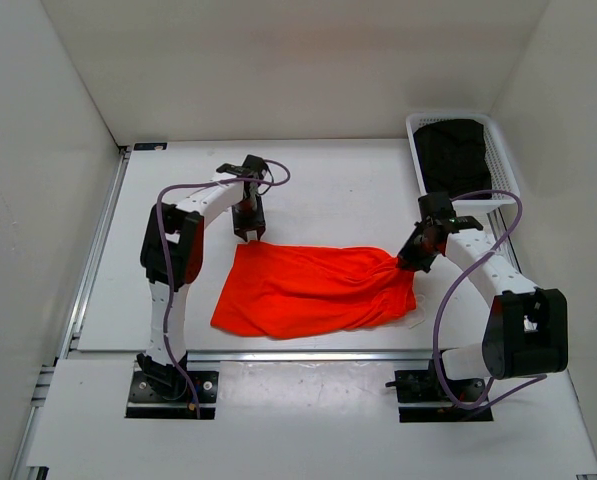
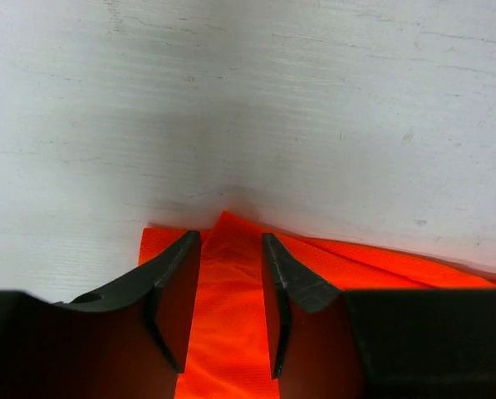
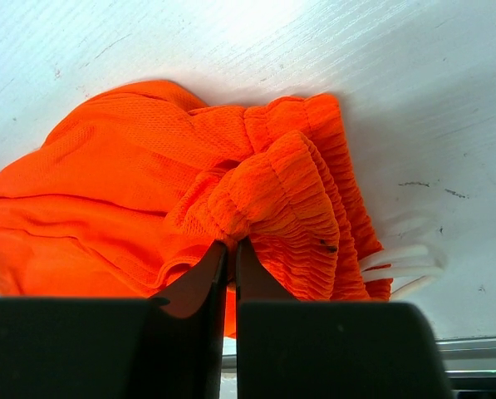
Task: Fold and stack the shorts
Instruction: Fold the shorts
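Overhead and wrist views of the opening grasp for the first fold: the shorts [image 1: 313, 290] lie spread and rumpled on the white tabletop [image 1: 338, 190] between the two arms, legs toward the left arm and elastic waistband [image 3: 306, 208] toward the right. The right end effector [image 1: 404, 262] is closed tight on a gathered bunch of the waistband, the white drawstring [image 3: 401, 258] trailing loose on the tabletop just beside it. The left end effector [image 2: 231, 241] stands part open, its jaws straddling a raised ridge of cloth at the far left corner; whether that cloth is pinched cannot be told. To do this step well, the left jaws should close fully on the ridge, taking all layers, before either arm lifts; both corners should then rise together and evenly, so that the thin fabric is drawn taut and its wrinkles fall out rather than being folded in. A white basket [image 1: 505, 165] holding a black garment [image 1: 450, 155] stands at the far right, well apart. No brand, label or legible writing appears in any view
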`<state>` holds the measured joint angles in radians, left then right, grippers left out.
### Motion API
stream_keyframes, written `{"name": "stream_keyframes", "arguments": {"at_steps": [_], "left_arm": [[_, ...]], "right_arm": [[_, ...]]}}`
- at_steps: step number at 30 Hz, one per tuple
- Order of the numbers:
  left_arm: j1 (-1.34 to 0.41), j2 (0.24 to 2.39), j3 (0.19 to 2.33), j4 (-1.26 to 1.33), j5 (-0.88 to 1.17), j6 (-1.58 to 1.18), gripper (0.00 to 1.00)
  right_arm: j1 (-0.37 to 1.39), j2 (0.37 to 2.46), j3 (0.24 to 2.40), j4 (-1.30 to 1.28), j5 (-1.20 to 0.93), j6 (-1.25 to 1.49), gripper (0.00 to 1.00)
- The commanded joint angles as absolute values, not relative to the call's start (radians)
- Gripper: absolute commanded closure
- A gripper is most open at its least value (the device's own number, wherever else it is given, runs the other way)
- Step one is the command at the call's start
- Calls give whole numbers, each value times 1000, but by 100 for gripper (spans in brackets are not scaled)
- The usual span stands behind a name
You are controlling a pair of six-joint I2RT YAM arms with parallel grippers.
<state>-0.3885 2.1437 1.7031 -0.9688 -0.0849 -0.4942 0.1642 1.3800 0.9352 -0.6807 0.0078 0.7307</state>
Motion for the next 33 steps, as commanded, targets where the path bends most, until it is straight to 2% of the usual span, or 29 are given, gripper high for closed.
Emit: {"name": "stream_keyframes", "arguments": {"at_steps": [1, 2, 5, 8, 9, 11, 12, 20, 28, 33], "left_arm": [[-390, 2146, 1732, -969, -72, -485, 54], [-390, 2146, 1732, -969, -61, -476, 49], [-390, 2155, 1732, -969, -52, -466, 46], [-390, 2155, 1712, -969, -52, -466, 61], [-390, 2146, 1712, -969, -52, -466, 76], [-390, 2134, 1712, -969, -64, -476, 87], [-390, 2117, 1712, -969, -81, -476, 90], [-390, 2013, 1688, -1011, -204, -508, 90], [-285, 1771, 1520, -992, -121, -528, 90], [-264, 1750, 1502, -992, -121, -528, 90]], "right_arm": [[167, 1371, 942, -667, 31, 735, 100], [167, 1371, 942, -667, 31, 735, 100], [167, 1371, 951, -667, 40, 735, 100], [167, 1380, 951, -667, 40, 735, 100], [167, 1381, 951, -667, 40, 735, 100], [167, 1381, 951, -667, 40, 735, 100], [167, 1381, 951, -667, 40, 735, 100], [167, 1361, 972, -696, 49, 735, 100], [167, 1341, 1071, -798, 91, 704, 100], [167, 1359, 1121, -795, 80, 704, 100]]}}
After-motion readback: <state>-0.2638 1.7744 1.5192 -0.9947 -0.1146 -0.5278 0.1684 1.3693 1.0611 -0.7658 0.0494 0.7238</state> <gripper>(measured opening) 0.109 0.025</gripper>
